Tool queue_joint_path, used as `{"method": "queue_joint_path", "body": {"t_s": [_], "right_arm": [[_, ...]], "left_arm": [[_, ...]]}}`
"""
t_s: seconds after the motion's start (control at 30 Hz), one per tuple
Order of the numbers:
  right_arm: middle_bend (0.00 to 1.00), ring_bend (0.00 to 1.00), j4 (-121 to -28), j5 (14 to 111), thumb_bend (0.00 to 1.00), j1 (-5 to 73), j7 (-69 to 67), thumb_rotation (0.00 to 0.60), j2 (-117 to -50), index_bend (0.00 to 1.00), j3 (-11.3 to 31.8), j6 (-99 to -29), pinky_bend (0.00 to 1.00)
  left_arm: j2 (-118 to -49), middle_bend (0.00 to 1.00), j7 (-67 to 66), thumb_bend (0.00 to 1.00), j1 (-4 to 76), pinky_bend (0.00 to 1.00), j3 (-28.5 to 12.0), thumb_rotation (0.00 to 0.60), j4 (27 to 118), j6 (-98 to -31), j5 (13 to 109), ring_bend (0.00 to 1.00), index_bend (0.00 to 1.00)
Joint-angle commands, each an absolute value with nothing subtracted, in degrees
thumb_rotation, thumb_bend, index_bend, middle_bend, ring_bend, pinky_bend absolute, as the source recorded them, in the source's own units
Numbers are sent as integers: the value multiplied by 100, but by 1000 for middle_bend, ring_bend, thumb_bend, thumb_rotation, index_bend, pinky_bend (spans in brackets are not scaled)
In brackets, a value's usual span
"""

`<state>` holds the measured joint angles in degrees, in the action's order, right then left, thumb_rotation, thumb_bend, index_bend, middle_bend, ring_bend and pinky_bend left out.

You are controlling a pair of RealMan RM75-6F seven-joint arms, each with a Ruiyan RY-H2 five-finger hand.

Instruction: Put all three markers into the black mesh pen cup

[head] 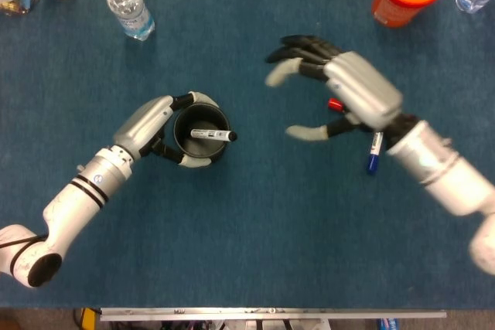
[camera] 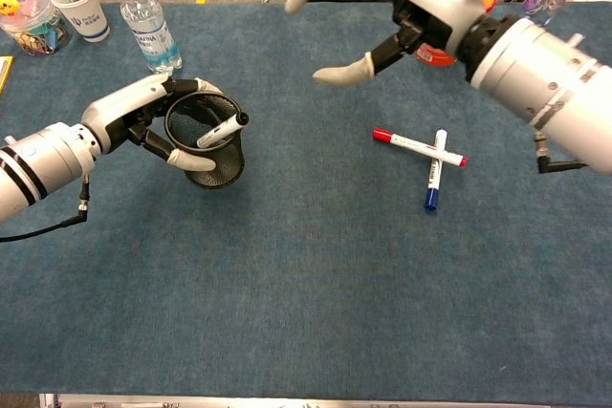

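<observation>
Chest view: my left hand (camera: 158, 121) grips the black mesh pen cup (camera: 208, 150), black marker (camera: 222, 129) inside. My right hand (camera: 387, 2) hovers with fingers spread, holding nothing.

Black mesh cup (camera: 212, 155), red-capped marker (camera: 418, 146), blue-capped marker (camera: 434, 171)

Black wire-mesh pen cup (camera: 218, 155), matt blue cloth table cover (camera: 316, 284), glossy plastic markers (camera: 418, 146)

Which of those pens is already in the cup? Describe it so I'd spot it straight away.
Find the black mesh cup that the left hand holds on the blue table. The marker leaning across its rim, black cap poking out, is the one. The other two, red-capped and blue-capped, lie crossed on the table.
</observation>
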<state>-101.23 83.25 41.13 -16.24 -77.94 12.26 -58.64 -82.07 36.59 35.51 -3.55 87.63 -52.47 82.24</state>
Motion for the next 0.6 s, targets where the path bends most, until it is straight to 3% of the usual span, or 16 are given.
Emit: {"method": "queue_joint_path", "body": {"t_s": [0.03,0.27,0.6], "right_arm": [[287,124,-9951,8896,172,3900,-1349,600,-7236,446,821,-5990,118],[291,126,-9523,9767,175,3757,-804,600,-6707,491,188,-6049,118],[291,126,-8614,10027,175,3682,-445,600,-6814,491,-176,-5982,118]], "left_arm": [[-8167,349,3652,109,3516,234,-307,600,8775,-5285,8271,333,304],[-8054,349,3548,109,3441,234,-174,600,8828,-5375,8401,332,304],[-7921,349,3481,109,3347,234,-100,600,8939,-5489,8443,332,304]]}}
